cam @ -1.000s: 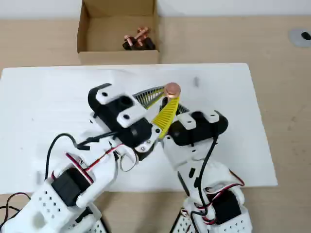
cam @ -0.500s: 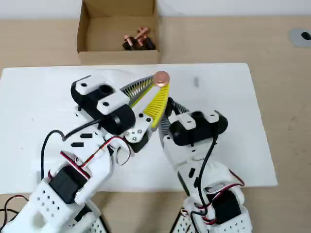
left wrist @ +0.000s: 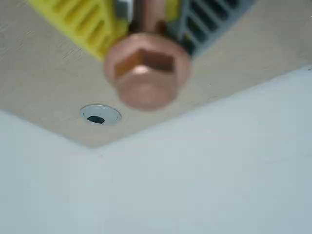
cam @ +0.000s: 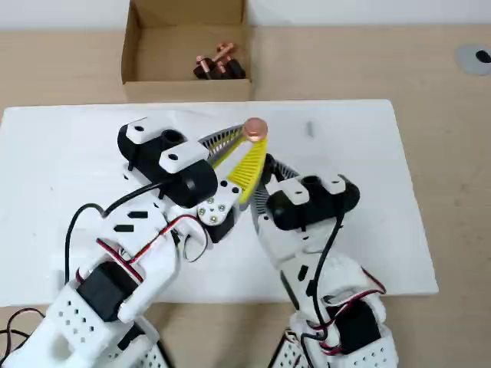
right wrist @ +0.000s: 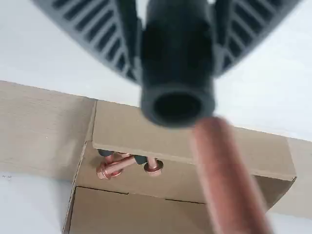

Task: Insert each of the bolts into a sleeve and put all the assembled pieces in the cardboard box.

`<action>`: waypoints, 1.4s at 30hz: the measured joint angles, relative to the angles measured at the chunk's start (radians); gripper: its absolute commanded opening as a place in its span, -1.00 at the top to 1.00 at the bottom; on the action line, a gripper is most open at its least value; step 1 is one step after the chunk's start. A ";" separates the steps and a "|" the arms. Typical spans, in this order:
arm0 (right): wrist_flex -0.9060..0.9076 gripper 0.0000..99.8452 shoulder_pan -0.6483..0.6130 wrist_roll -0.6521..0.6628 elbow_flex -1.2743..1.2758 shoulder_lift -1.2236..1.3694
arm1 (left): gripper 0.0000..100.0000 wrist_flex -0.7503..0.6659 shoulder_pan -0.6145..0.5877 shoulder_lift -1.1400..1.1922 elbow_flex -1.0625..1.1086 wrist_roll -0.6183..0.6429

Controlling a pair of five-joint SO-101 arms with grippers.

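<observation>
My left gripper (cam: pixel 250 146) is shut on a copper bolt (cam: pixel 255 128), pinched between a yellow and a grey finger above the white mat. In the left wrist view the bolt's hex head (left wrist: pixel 146 73) juts out past my left gripper (left wrist: pixel 146 14). My right gripper (right wrist: pixel 178 29) is shut on a black sleeve (right wrist: pixel 178 73), whose open mouth faces the cardboard box (right wrist: pixel 146 136). The bolt's shank (right wrist: pixel 229 180) lies just beside that mouth, outside it. From above, the right gripper (cam: pixel 270 173) sits close under the yellow finger (cam: pixel 249 165), and the black sleeve shows just right of that finger.
The cardboard box (cam: pixel 186 90) stands beyond the white mat (cam: pixel 69 169), with several assembled copper-and-black pieces (cam: pixel 219 65) inside. A grey disc with a hole (cam: pixel 474 57) lies on the wooden table at the far right. Both arms crowd the mat's middle.
My left arm has swung left and towards the box, carrying the bolt with it, and has barely moved in the last half second. The right arm has kept still.
</observation>
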 measured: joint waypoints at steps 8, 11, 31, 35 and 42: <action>0.000 0.98 0.000 0.000 0.000 0.000 | 0.99 0.000 0.000 0.000 0.000 0.000; 0.000 0.98 0.000 0.000 0.000 0.000 | 0.99 0.000 0.000 0.000 0.000 0.000; 0.000 0.98 0.000 0.000 0.002 0.000 | 0.99 -0.087 0.000 0.000 0.075 -0.058; 0.000 0.98 0.000 0.000 0.002 0.000 | 0.99 -0.089 0.000 0.000 0.075 -0.058; 0.000 0.98 0.000 0.000 0.002 0.000 | 0.99 -0.089 0.000 0.000 0.075 -0.058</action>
